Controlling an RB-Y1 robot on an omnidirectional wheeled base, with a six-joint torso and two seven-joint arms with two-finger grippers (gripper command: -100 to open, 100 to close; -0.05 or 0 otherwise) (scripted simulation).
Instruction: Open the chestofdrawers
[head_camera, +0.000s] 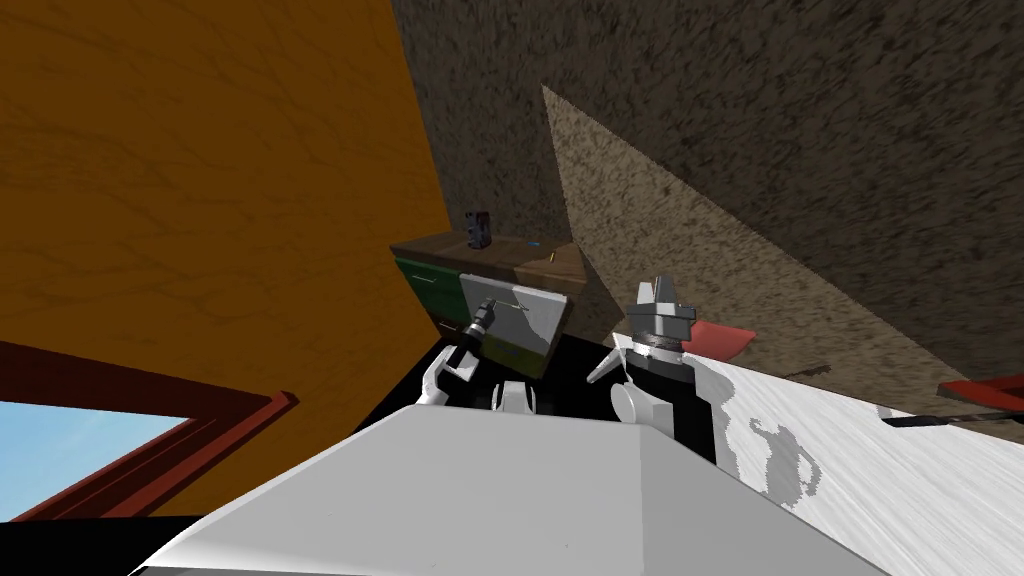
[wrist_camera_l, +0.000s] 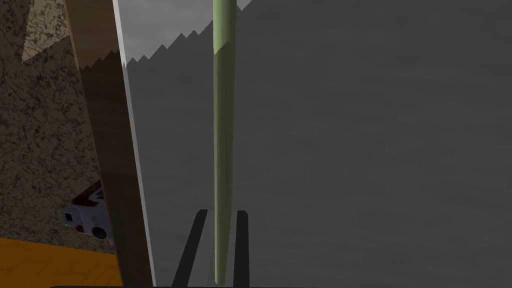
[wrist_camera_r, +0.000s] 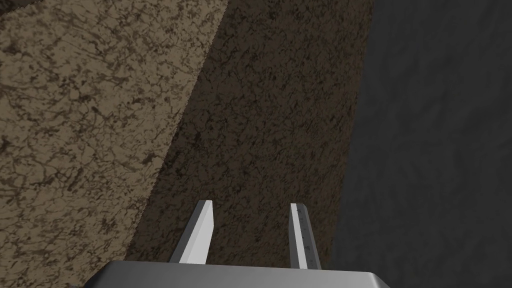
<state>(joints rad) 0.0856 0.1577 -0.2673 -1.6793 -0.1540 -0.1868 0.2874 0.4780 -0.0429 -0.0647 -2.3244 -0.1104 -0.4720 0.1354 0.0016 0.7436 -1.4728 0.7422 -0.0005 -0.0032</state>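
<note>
**Q:** Where does the chest of drawers (head_camera: 430, 275) stand?
**A:** Ahead and slightly left, against the speckled brown wall (head_camera: 200, 200). It has a brown top and green drawer fronts, and one grey front panel (wrist_camera_l: 350, 150) carries a slim green bar handle (wrist_camera_l: 221, 125). A small dark object (head_camera: 478, 230) stands on the top.

**Q:** What is the state of the left tool (wrist_camera_l: 222, 212)?
**A:** It is closed on the handle. Its two fingers, dark in shadow, press opposite sides of the bar near one end.

**Q:** And the right tool (wrist_camera_r: 251, 204)?
**A:** It is raised to the right of the chest, apart from it. Its fingers are parted with nothing between them, and they point at a speckled brown surface (wrist_camera_r: 100, 100).
</note>
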